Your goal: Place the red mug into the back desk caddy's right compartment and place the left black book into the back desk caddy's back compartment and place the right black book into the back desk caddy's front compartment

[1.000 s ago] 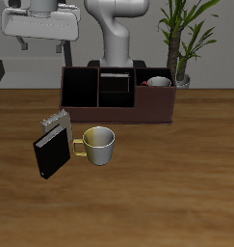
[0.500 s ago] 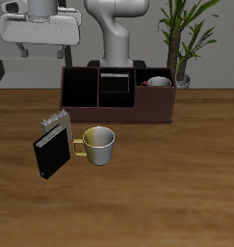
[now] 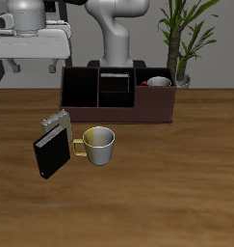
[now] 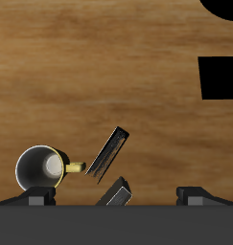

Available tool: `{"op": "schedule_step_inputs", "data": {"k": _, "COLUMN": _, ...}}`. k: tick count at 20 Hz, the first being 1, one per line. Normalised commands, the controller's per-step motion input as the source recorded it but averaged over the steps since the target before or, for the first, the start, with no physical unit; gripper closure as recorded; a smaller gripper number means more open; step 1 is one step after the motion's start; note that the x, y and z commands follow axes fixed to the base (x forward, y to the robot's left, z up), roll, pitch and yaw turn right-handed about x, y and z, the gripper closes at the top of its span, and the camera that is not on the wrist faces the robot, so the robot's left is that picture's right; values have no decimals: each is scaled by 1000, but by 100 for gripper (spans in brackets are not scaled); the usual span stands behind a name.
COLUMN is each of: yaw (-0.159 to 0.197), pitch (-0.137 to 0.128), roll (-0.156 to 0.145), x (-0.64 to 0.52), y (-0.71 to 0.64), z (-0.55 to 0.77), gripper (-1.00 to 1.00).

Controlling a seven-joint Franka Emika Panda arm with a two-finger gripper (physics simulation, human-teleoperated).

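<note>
The back desk caddy stands at the table's back. The red mug sits inside its right compartment. A thin black book seems to stand in its back compartment. The other black book stands upright on the table, near a grey patterned book. My gripper hangs open high above those books, holding nothing; its fingertips are spread wide.
A pale mug with a yellow handle stands right beside the two books. A potted plant rises behind the caddy's mug end. The robot's base is behind the caddy.
The gripper has come lower and shifted sideways away from the caddy, toward the spot above the books. Nothing on the table has moved.
</note>
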Motion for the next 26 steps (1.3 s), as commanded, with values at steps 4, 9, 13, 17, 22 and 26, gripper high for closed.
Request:
{"op": "schedule_step_inputs", "data": {"k": 4, "yaw": -71, "pitch": -45, "roll": 22, "x": 74, "y": -144, "z": -145, "gripper": -100}}
{"op": "schedule_step_inputs", "data": {"k": 9, "yaw": -52, "pitch": -11, "roll": -5, "x": 64, "y": 32, "z": -230, "gripper": -100}}
{"op": "schedule_step_inputs", "data": {"k": 13, "yaw": -96, "pitch": -3, "roll": -23, "x": 158, "y": -22, "z": -351, "gripper": -100}}
{"op": "schedule_step_inputs", "data": {"k": 17, "yaw": -114, "pitch": 34, "roll": -49, "x": 199, "y": -59, "z": -433, "gripper": -100}}
{"op": "schedule_step_inputs", "data": {"k": 22, "yaw": -61, "pitch": 23, "roll": 8, "x": 69, "y": 32, "z": -217, "gripper": -100}}
{"op": "schedule_step_inputs", "data": {"k": 26, "yaw": -24, "pitch": 29, "roll": -5, "x": 118, "y": -7, "z": -267, "gripper": -100}}
